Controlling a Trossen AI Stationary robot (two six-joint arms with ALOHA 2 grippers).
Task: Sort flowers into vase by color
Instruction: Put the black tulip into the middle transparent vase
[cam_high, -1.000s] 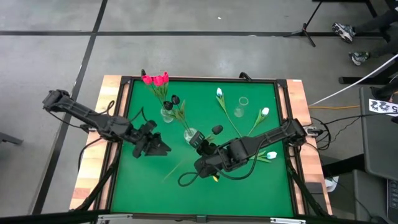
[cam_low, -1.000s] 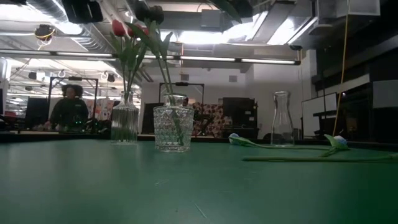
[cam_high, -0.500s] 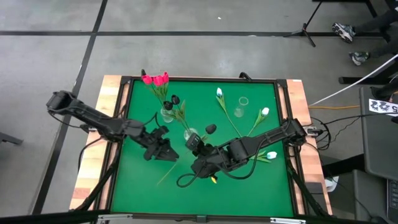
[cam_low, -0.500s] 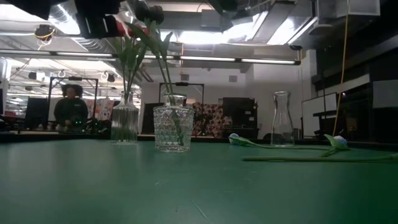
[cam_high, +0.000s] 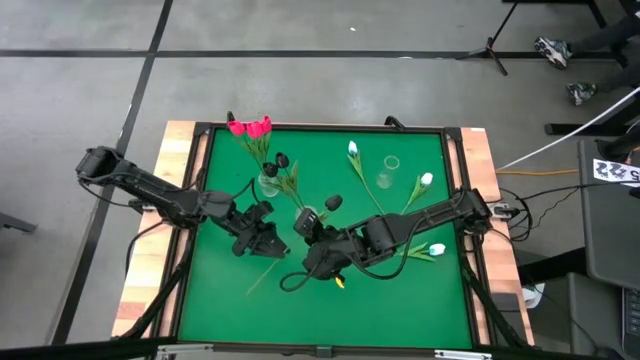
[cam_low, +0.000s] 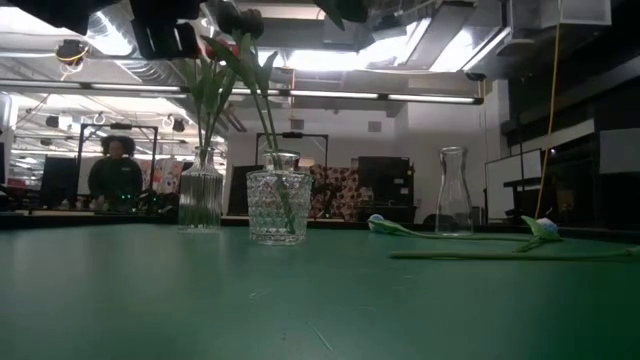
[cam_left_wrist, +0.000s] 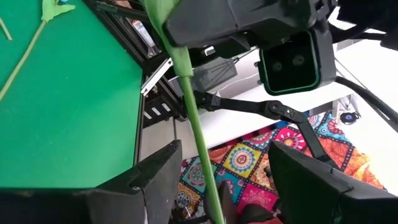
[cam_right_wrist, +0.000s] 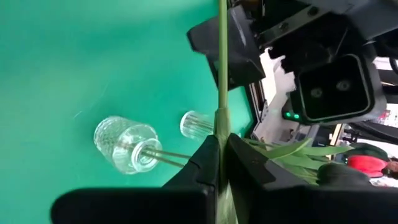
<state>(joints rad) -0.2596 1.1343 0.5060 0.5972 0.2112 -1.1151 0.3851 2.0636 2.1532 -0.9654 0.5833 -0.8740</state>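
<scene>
The artificial tulip with a black head and long thin green stem (cam_high: 290, 250) is light, springy plastic: the stem will bend and whip if held far from the end being steered, and its smooth skin could slide through a loose pinch. It hangs above the middle of the green felt-topped counter (cam_high: 410, 295), lying from the head (cam_high: 331, 204) at about 1 o'clock down to the stem tip at about 7 o'clock. The right gripper (cam_high: 312, 237) has its fingers (cam_right_wrist: 211, 163) clamped together on the stem near a leaf, as the right wrist view shows. The left gripper (cam_high: 272, 247) sits just beside it on the 9 o'clock side, fingers (cam_left_wrist: 155, 180) spread wide apart with the stem running between them, not yet pinched. My judgement is that the best second hold is low on the stem, clear of the leaves, so the tip can be steered into a narrow mouth.

The faceted clear glass vase with black tulips (cam_high: 307, 216) stands just at 12 o'clock of the grippers; the ribbed glass vase with pink-red tulips (cam_high: 268, 183) is farther at 11 o'clock.

Against the earlier frames, the left gripper has come in from 9 o'clock and now brackets the stem, while the right gripper has shifted slightly toward 10 o'clock, carrying the black head with it
</scene>
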